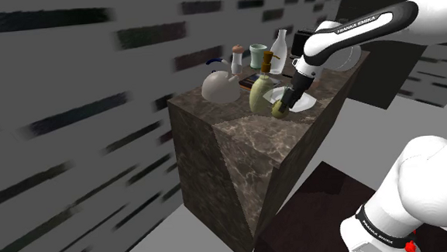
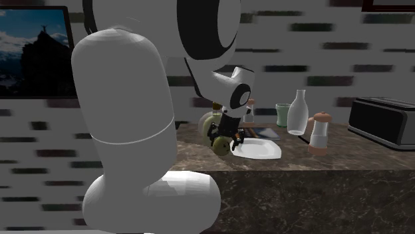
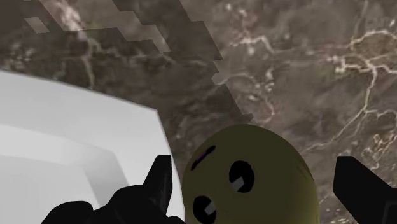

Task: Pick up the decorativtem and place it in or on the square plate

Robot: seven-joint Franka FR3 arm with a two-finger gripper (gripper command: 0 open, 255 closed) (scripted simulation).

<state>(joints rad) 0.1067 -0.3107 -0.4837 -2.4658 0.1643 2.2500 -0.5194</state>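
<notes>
Your gripper (image 3: 253,162) is released: its fingers stand wide apart on either side of the olive-green decorative figure (image 3: 251,181), and you can see a gap at one finger. The figure stands on the marble counter (image 1: 238,144), just beside the white square plate (image 2: 259,151), to the plate's left in the second exterior view.

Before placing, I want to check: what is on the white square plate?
Nothing lies on the visible part of the square plate; the olive decorative item is beside it, not on it. The gripper covers part of the plate's edge.
</notes>
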